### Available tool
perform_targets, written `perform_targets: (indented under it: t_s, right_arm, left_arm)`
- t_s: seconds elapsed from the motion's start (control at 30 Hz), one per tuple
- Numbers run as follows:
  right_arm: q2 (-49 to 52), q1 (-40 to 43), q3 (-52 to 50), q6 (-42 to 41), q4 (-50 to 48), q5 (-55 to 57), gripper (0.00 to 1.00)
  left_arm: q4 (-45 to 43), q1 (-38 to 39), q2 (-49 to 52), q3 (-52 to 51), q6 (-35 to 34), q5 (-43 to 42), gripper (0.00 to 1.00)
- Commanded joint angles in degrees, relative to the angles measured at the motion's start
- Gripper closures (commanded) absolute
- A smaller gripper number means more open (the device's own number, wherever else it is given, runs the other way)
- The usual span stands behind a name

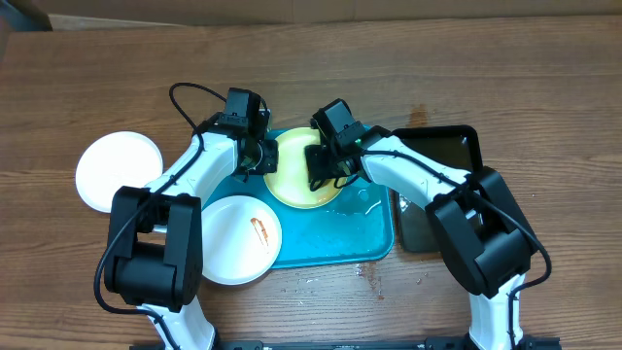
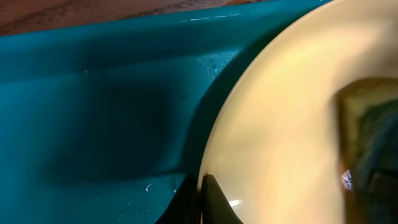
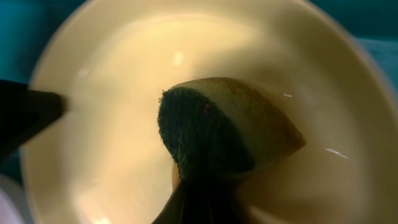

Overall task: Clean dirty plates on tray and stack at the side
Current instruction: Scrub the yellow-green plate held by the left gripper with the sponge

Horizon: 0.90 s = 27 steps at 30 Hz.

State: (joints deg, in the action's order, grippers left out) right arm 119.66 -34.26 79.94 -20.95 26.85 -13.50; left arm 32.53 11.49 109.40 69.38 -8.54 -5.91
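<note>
A: Scrubbing step, by my judgement. The pale yellow-green plate (image 1: 292,187) sits toward the back of the turquoise tray (image 1: 340,238). The right gripper (image 1: 323,173) is clamped on a sponge (image 3: 217,130), which is pressed into the plate's bowl.

B: And the left gripper (image 1: 257,156)?

A: At the plate's left rim. Its wrist view shows one dark finger (image 2: 214,202) lying over the inner edge. The other finger is just outside the rim. Reads as pinched on the rim to steady it.

B: The other plates?

A: The smeared white plate (image 1: 238,238) overhangs the tray's front-left corner, reddish-brown streak not yet wiped. The plain white plate (image 1: 119,172) lies out on the table (image 1: 486,78), well left of the tray. Likely the stacking spot.

B: What does the next move call for?

A: Sweeping the sponge across the bowl under light pressure while the left holds firm. The tray floor looks wet, so the plate could slide if that pinch slackens.

B: What do the views add to each other?

A: Overhead gives the layout and all three plates, but the arms hide the contact. The right wrist shows the sponge's dark green face turned up, away from the plate, with no smear on the exposed surface. The left wrist shows the rim against the tray floor.
</note>
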Motion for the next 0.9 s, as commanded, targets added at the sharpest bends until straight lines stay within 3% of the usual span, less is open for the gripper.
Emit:
perform_targets:
  t_s: [0.0, 0.13, 0.4, 0.53, 0.67, 0.87]
  right_arm:
    - [0.5, 2.4, 2.4, 0.3, -1.7, -17.2, 0.96]
    - [-2.4, 6.3, 5.3, -0.3, 1.8, -23.1, 0.96]
    - [-4.6, 7.9, 3.8, 1.4, 14.1, -15.6, 0.96]
    - [-4.6, 7.8, 2.9, 1.1, 11.8, -16.9, 0.96]
    - [-4.6, 8.3, 2.9, -0.6, 7.4, -25.2, 0.96]
    - [-4.6, 6.4, 2.4, -3.1, 4.7, -25.6, 0.96]
  left_arm:
    - [-0.4, 0.3, 0.0, 1.3, 1.3, -1.6, 0.96]
    - [-0.4, 0.3, 0.0, 1.3, 1.3, -1.6, 0.96]
    - [-0.4, 0.3, 0.0, 1.3, 1.3, -1.6, 0.96]
    - [-0.4, 0.3, 0.0, 1.3, 1.3, -1.6, 0.96]
    - [-0.4, 0.3, 0.0, 1.3, 1.3, -1.6, 0.96]
    - [-0.4, 0.3, 0.0, 1.3, 1.3, -1.6, 0.96]
